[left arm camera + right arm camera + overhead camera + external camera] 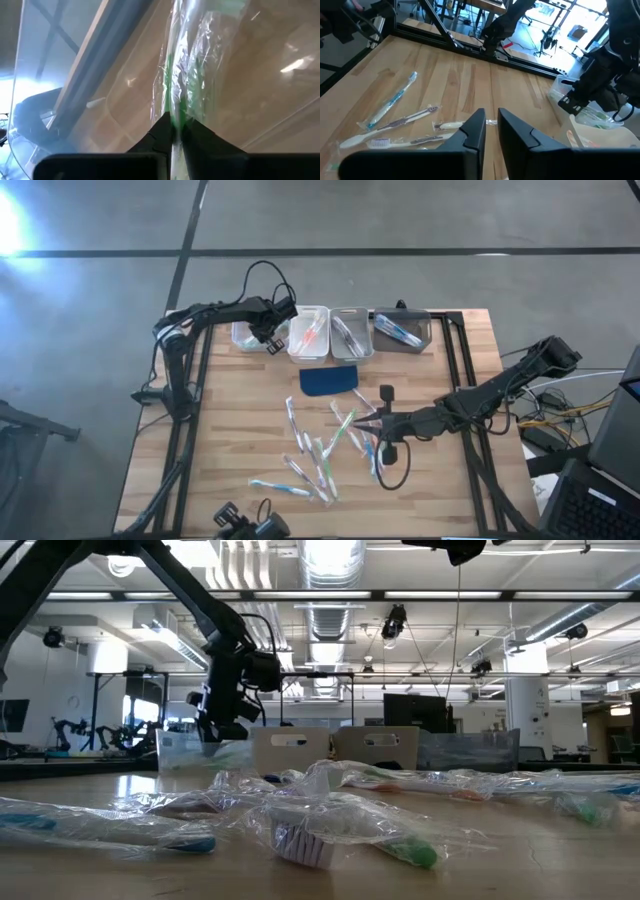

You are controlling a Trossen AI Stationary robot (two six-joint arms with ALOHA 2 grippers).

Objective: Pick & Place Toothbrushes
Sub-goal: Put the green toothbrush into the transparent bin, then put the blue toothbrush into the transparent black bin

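Left hand: over the leftmost clear bin at the desk's far edge, clenched on a green-accented toothbrush in crinkly wrap; the left wrist view shows the wrapper pinched between the two dark fingertips, bin wall curving around it.
Right hand: raised over the middle of the desk, fingers drawn nearly together with a narrow gap; nothing shows between them in the right wrist view, so released, holding nothing.
Bins: four in a row beyond the left hand's side; the white bin next to it holds orange-red brushes, the next bin greyish ones, the dark-looking end bin blue ones.
Loose toothbrushes: scattered on the wood just ahead of and beside the right hand, thin whitish sticks in clear, wrinkled plastic sleeves.
Blue pad: flat, rounded rectangle, between the bins and the pile.
Low view only: glossy wrappers up close, a bristle head and green handle tip, with the left hand hanging at the bins behind.
Right wrist view only: a blue-handled brush lying apart from the others.
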